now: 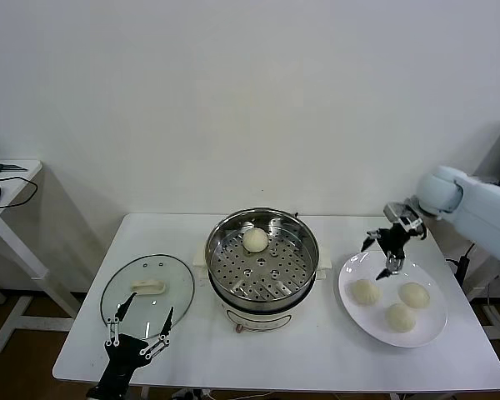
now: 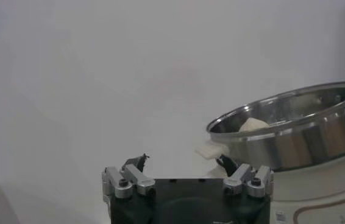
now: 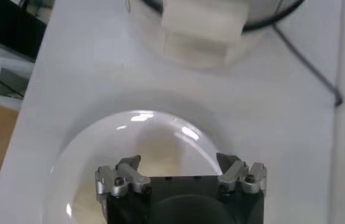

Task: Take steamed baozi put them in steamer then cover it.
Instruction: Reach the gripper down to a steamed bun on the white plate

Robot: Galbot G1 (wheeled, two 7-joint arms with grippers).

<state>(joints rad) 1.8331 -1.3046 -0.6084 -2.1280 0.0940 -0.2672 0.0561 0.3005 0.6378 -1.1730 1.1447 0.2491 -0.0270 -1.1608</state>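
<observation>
Baozi: one (image 1: 255, 240) lying in the steamer (image 1: 300, 265); three (image 1: 414, 294) on the white plate (image 1: 351, 304) at the robot's right. Soft, light, easily dented, probably slightly tacky; take across the widest part with a gentle squeeze. Right gripper (image 1: 387, 251) hovers over the plate's rear edge, jaws spread, empty. Left gripper (image 1: 138, 334) hangs at the worktop's front by the cover (image 1: 121, 287), jaws spread, empty. Cover: glass, rigid, breakable; lift by its centre handle. Worktop (image 1: 275, 354): white, smooth, level. Room: plain white wall; a side desk (image 1: 8, 179) stands at left.

Lab-like test room, bare white wall (image 1: 233, 100), white table (image 1: 450, 367) (desk with cables beside)
</observation>
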